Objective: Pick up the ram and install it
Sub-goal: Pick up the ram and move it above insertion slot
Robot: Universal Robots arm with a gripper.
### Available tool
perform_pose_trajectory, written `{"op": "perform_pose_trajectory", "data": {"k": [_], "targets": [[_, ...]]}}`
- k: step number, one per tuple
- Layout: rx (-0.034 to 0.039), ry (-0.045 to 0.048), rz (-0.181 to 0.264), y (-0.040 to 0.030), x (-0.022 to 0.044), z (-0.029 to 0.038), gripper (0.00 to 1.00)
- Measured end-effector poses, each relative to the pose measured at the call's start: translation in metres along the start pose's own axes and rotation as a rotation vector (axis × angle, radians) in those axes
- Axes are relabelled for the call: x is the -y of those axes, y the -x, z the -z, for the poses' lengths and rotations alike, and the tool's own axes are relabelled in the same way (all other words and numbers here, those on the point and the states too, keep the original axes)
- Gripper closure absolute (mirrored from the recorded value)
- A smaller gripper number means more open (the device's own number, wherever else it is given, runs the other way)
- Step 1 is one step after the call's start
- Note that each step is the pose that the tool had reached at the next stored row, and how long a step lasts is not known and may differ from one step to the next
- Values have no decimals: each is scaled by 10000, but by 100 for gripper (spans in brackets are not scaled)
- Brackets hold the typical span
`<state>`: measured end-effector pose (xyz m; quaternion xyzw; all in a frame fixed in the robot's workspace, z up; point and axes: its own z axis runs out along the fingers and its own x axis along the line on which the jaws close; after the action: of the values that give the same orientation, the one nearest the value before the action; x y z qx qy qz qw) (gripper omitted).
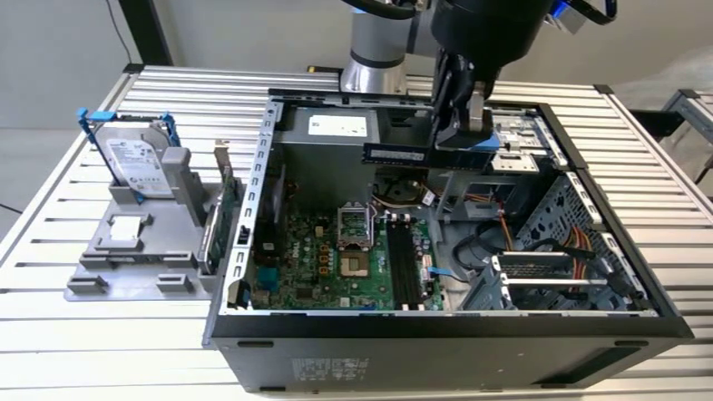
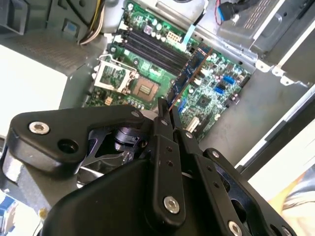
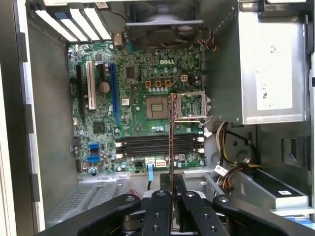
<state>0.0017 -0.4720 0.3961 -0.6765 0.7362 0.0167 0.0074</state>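
Above the table's open computer case, the tool pinches the ram, which juts past it.

The open case takes up most of the bench and is uncovered on top, so entry from above is free. Inside, the memory slots lie bare on the motherboard. The low CPU socket flanks them on one side. A pale blue strip, cables and the drive cage flank the other. The power supply walls the end toward the bench's far edge. The end effector, clamped on the ram, hangs above the case there. Toward the bench edge at the exterior view's left, a grey fixture with an upright hard drive and green card stands just beside the case wall.
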Motion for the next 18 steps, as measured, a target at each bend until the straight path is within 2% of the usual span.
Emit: {"op": "perform_pose_trajectory", "data": {"k": [16,18], "targets": [[1,-1,-3,4,13,0,100],[4,-8,-201,4,13,-1,100]]}}
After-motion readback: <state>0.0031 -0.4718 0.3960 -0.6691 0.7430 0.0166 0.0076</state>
